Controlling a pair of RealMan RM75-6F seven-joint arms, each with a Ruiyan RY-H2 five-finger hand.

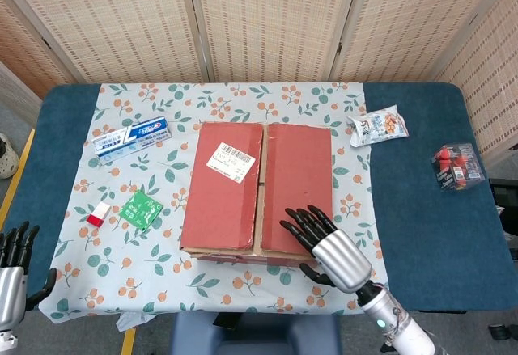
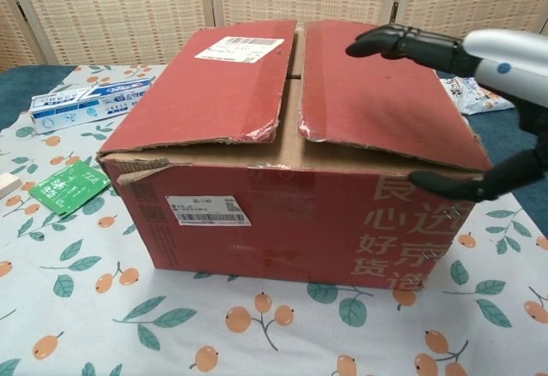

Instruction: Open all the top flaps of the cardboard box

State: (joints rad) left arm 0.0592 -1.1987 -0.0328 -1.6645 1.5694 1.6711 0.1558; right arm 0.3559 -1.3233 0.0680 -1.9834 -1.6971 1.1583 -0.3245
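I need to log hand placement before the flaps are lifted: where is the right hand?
The right hand is over the near right corner of the cardboard box, fingers spread above the right top flap, thumb by the box's front edge.

Head view looks steeply down from high at the surface's (image 1: 421, 209) 6 o'clock edge, taking in its whole width. Chest view sits low and close at 6 o'clock, level with the box (image 2: 300, 213). Both share the box (image 1: 259, 193) and right hand (image 1: 328, 246).
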